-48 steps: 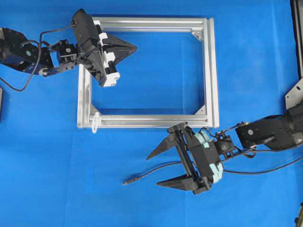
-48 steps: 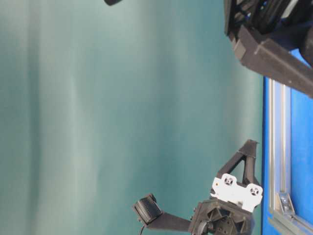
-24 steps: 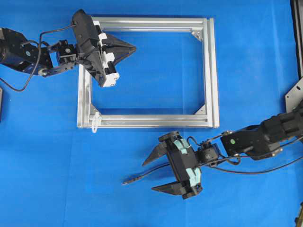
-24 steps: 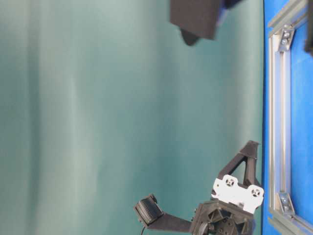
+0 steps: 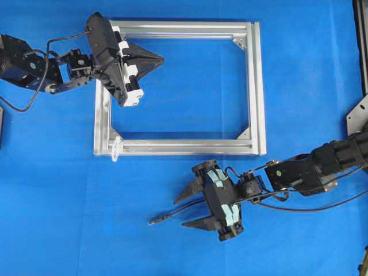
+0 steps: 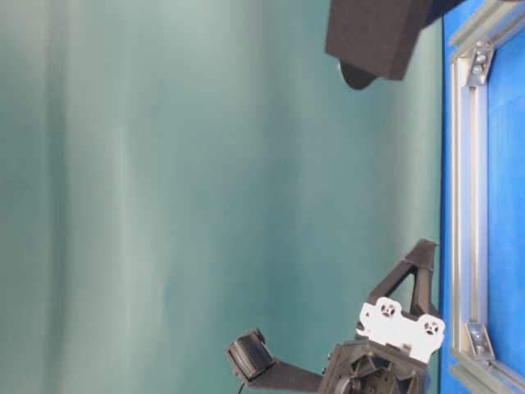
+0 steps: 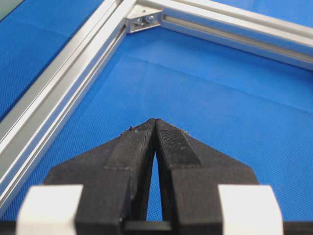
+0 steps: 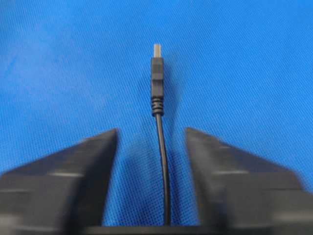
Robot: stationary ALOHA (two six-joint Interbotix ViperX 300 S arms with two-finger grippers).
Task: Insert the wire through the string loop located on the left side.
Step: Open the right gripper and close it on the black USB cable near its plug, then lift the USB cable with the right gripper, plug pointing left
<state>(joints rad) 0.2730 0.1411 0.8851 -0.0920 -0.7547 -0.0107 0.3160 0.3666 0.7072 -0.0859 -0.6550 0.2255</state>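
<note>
Wire (image 5: pixel 172 214) lies on the blue mat (image 5: pixel 69 218) below the aluminium frame (image 5: pixel 256 86), its plug pointing left and resting free. The right gripper (image 5: pixel 187 210) straddles it, jaws parted on either side of the cable without touching it; in the right wrist view the cable (image 8: pixel 163 161) runs up the gap between the fingers (image 8: pixel 73 181). The left gripper (image 5: pixel 161 57) hovers inside the frame's upper left corner, clenched tight on nothing. The string loop (image 5: pixel 117 148) hangs at the frame's lower left corner, well apart from the plug.
</note>
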